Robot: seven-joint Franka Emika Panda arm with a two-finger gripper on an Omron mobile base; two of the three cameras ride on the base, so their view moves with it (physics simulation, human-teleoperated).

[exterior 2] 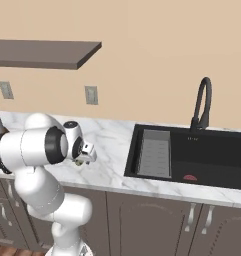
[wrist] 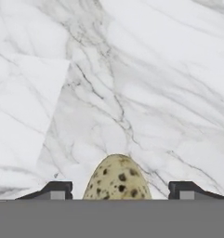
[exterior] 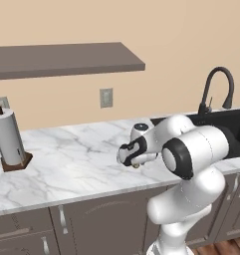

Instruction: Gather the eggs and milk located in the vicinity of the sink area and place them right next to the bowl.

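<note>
Marble counter (exterior: 66, 159) ran the full width, grey cabinets (exterior: 91, 224) under it, a dark shelf (exterior: 66, 60) on the wall above. Black sink (exterior 2: 202, 157) sat recessed at the counter's right end – gooseneck faucet (exterior 2: 202, 102) behind it, a grey ribbed tray (exterior 2: 155, 152) in its left part and a small flat red thing (exterior 2: 190, 177) on the basin floor. Paper towel holder (exterior: 9, 139) stood upright at the far left of the counter. White arm bent low over the counter left of the sink, gripper (wrist: 117, 188) pointing down near the front edge. Speckled egg (wrist: 116, 179) lay between the finger tips (wrist: 55, 188) in the hand view – gaps showed on both sides, so the jaws stood partly apart and, as far as the poor angle allowed, weren't touching it; whether it was gripped couldn't be told. A small brownish blob under the hand (exterior: 136, 164) was probably that egg.
</note>
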